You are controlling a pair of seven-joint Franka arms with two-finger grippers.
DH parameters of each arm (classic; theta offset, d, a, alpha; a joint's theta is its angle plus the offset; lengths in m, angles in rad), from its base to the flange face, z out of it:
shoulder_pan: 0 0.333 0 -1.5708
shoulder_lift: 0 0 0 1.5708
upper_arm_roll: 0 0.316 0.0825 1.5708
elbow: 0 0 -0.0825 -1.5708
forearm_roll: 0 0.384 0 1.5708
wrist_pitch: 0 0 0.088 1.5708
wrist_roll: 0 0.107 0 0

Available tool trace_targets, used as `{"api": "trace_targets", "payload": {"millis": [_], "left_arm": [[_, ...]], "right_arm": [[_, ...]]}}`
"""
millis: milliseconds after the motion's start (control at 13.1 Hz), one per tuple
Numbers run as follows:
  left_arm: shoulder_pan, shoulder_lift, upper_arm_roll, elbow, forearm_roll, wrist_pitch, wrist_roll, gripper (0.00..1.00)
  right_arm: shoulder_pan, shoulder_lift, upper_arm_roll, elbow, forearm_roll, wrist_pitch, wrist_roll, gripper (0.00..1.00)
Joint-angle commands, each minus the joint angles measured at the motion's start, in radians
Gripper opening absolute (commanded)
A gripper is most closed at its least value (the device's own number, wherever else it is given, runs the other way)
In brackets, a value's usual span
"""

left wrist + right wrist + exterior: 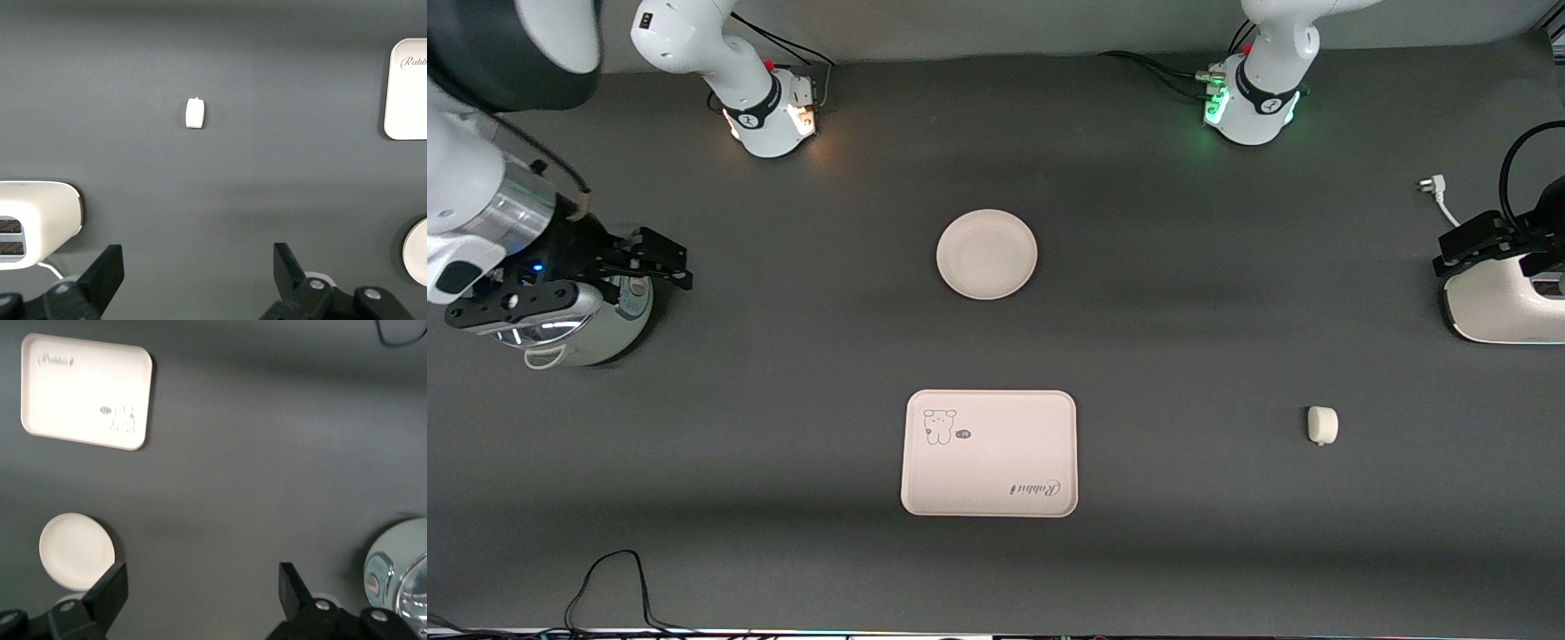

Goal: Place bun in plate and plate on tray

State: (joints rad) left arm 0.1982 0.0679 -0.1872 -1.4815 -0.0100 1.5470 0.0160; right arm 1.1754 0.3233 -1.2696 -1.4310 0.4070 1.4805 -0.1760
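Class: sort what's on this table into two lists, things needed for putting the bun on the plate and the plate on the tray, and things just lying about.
Needed: bun, plate, tray.
Lying about: toaster, round cooker, white plug.

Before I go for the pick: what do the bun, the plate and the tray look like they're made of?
Bun: smooth, matte cream lump with rounded edges, probably plastic or foam, not bread.
Plate: plain cream, matte, with a thin raised rim; plastic or melamine likely, ceramic possible.
Tray: pinkish-cream, printed drawing and lettering, rounded moulded corners, so most likely plastic.
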Motion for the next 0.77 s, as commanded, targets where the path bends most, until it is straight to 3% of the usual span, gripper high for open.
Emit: {"api": "trace_targets", "payload": {"millis": [0,153,306,536,612,689], "left_arm": [[0.006,0.001,-0.003,0.02,0.004,-0.01,0.001,1.0],[0.013,0.0,-0.003,0.023,0.004,-0.01,0.001,1.0],[0.013,0.003,-0.003,0.014,0.004,-0.008,-0.001,1.0],[0.013,0.1,-0.001,-0.016,0.036,0.105,-0.01,1.0],[0.009,0.148,-0.003,-0.017,0.054,0.149,-0.01,1.0],[0.0,0.212,-0.003,-0.017,0.061,0.204,-0.018,1.0]], "right_arm": [[-0.282,-0.147,0.348,0.037,-0.151,-0.051,-0.013,1.0],[-0.516,-0.237,0.636,-0.018,-0.25,-0.046,-0.005,1.0],[-0.723,-0.323,0.847,-0.124,-0.261,-0.02,-0.003,1.0],[-0.974,-0.371,1.109,-0.192,-0.316,-0.017,0.05,1.0],[-1.032,-0.386,1.175,-0.221,-0.324,-0.012,0.068,1.0],[-1.068,-0.397,1.202,-0.241,-0.324,-0.006,0.078,1.0]]}}
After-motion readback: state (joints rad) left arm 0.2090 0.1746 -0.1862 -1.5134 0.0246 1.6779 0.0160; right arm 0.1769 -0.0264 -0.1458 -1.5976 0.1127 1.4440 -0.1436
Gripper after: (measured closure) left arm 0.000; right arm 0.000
